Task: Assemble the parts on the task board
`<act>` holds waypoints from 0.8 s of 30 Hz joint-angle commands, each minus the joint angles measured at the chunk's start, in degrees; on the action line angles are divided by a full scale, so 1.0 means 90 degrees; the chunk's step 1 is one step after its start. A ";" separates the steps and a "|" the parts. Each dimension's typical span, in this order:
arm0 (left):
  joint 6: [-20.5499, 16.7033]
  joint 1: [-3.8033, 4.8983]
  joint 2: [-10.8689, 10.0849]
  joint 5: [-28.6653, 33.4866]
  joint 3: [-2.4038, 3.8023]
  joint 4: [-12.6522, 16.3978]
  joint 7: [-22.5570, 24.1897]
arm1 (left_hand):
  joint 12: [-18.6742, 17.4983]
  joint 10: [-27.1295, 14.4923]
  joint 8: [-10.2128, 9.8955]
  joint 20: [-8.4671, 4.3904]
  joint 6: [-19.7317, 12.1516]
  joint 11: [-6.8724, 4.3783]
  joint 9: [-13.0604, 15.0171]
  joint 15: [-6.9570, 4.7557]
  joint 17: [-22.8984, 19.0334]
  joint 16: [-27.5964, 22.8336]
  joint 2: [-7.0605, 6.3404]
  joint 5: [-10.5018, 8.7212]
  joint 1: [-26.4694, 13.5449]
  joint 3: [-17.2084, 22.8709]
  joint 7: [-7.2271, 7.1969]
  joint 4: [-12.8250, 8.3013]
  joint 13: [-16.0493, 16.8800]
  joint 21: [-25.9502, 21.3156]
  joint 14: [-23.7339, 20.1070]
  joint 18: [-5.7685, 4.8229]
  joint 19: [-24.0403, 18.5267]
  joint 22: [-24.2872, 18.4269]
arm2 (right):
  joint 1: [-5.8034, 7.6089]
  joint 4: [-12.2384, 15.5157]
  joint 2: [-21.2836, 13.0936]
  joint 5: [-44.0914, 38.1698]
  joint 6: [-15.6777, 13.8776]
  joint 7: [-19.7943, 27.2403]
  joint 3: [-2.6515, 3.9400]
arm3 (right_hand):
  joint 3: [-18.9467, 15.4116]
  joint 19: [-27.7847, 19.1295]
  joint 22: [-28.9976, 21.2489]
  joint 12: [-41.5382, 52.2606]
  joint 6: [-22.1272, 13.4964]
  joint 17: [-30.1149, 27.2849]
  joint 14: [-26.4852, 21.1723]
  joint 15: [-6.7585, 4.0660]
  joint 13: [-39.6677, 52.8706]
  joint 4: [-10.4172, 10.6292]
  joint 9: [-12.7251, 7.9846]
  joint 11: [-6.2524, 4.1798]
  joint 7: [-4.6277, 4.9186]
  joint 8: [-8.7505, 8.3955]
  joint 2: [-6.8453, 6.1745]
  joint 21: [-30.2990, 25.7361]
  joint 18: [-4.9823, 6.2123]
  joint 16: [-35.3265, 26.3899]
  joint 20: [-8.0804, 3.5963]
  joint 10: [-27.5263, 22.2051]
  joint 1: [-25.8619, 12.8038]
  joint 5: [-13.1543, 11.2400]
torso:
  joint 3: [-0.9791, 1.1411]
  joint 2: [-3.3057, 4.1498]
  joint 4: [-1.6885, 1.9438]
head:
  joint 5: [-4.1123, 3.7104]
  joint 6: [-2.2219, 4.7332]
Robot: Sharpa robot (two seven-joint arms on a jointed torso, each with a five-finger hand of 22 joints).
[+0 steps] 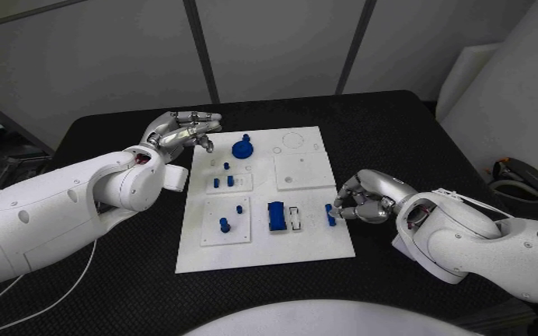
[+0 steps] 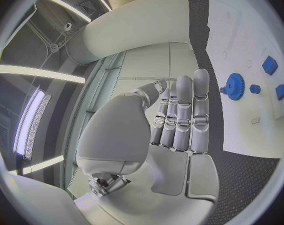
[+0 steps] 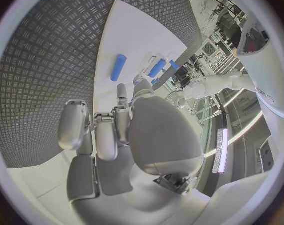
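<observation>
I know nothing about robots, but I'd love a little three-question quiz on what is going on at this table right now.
1. True or false: the left hand holds the blue gear.
2. Which hand is nearer the small blue peg at the task board edge? A) left B) right
3. Fill in: the blue gear lies near the board's ____ end, seen from the robot (near or far).

Key
1. False: the left hand is beside the board's far corner, fingers apart, holding nothing.
2. B: the right hand has its fingers curled right by that peg; a grip cannot be made out.
3. far
</observation>
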 commanded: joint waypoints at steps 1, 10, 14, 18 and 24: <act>0.0045 -0.0011 -0.0016 0.0009 0.0003 0.0038 0.0028 | 0.0030 -0.0050 0.0039 0.0012 -0.0008 0.0010 -0.0009 0.0003 -0.0005 0.0011 0.0036 -0.0013 -0.0017 -0.0020 0.0030 -0.0005 0.0009 -0.0028 -0.0053 -0.0064 -0.0032 -0.0009 | 0.0002 -0.0056 0.0048 -0.0472 -0.0083 -0.0220 0.0000 | -0.0064 0.0060 0.0021 -0.0038 0.0093 0.0885 0.0503 -0.0022 0.0046 0.0033 -0.0018 -0.0039 -0.0005 -0.0049 -0.0046 0.0049 -0.0117 0.0002 -0.0012 0.0080 -0.0047 0.0042 | 0.0014 0.0004 -0.0007 | -0.0018 -0.0006; 0.0057 -0.0044 -0.0032 0.0009 0.0003 0.0052 0.0030 | 0.0030 -0.0050 0.0039 0.0012 -0.0008 0.0010 -0.0009 0.0003 -0.0005 0.0011 0.0036 -0.0013 -0.0017 -0.0020 0.0030 -0.0005 0.0009 -0.0028 -0.0053 -0.0064 -0.0032 -0.0009 | -0.0003 -0.0245 0.0264 -0.0759 0.0163 -0.0684 -0.0002 | -0.0304 0.0058 0.0018 -0.0098 0.0175 0.0851 0.0495 -0.0015 0.0023 0.0255 -0.0050 -0.0026 0.0012 -0.0205 -0.0225 0.0038 -0.0118 -0.0017 -0.0015 0.0068 -0.0345 0.0213 | -0.0002 0.0005 0.0025 | -0.0060 -0.0017; 0.0061 -0.0049 -0.0038 0.0009 0.0003 0.0051 0.0029 | 0.0030 -0.0050 0.0039 0.0012 -0.0008 0.0010 -0.0009 0.0003 -0.0005 0.0011 0.0036 -0.0013 -0.0017 -0.0020 0.0030 -0.0005 0.0009 -0.0028 -0.0053 -0.0064 -0.0032 -0.0009 | -0.0004 -0.0326 0.0358 -0.0824 0.0355 -0.0842 -0.0003 | -0.0407 0.0049 0.0005 -0.0132 0.0193 0.0838 0.0492 -0.0007 0.0004 0.0284 -0.0049 -0.0018 0.0017 -0.0246 -0.0279 0.0025 -0.0115 -0.0024 -0.0006 0.0054 -0.0506 0.0263 | -0.0007 0.0007 0.0024 | -0.0053 -0.0029; 0.0065 -0.0052 -0.0040 0.0009 0.0003 0.0043 0.0027 | 0.0030 -0.0050 0.0039 0.0012 -0.0008 0.0010 -0.0009 0.0003 -0.0005 0.0011 0.0036 -0.0013 -0.0017 -0.0020 0.0030 -0.0005 0.0009 -0.0028 -0.0053 -0.0064 -0.0032 -0.0009 | -0.0007 -0.0386 0.0447 -0.0890 0.0510 -0.0928 -0.0004 | -0.0432 0.0048 0.0005 -0.0132 0.0205 0.0837 0.0492 -0.0007 0.0008 0.0283 -0.0047 -0.0019 0.0014 -0.0254 -0.0292 0.0024 -0.0114 -0.0025 -0.0005 0.0055 -0.0540 0.0263 | -0.0002 0.0005 0.0014 | -0.0039 -0.0041; 0.0069 -0.0055 -0.0044 0.0009 0.0003 0.0036 0.0024 | 0.0030 -0.0050 0.0039 0.0012 -0.0008 0.0010 -0.0009 0.0003 -0.0005 0.0011 0.0036 -0.0013 -0.0017 -0.0020 0.0030 -0.0005 0.0009 -0.0028 -0.0053 -0.0064 -0.0032 -0.0009 | -0.0008 -0.0422 0.0502 -0.0953 0.0709 -0.0997 -0.0006 | -0.0438 0.0048 0.0004 -0.0128 0.0225 0.0844 0.0494 -0.0008 0.0013 0.0277 -0.0042 -0.0022 0.0007 -0.0251 -0.0295 0.0023 -0.0114 -0.0022 -0.0004 0.0057 -0.0543 0.0257 | -0.0008 -0.0001 0.0020 | -0.0045 -0.0053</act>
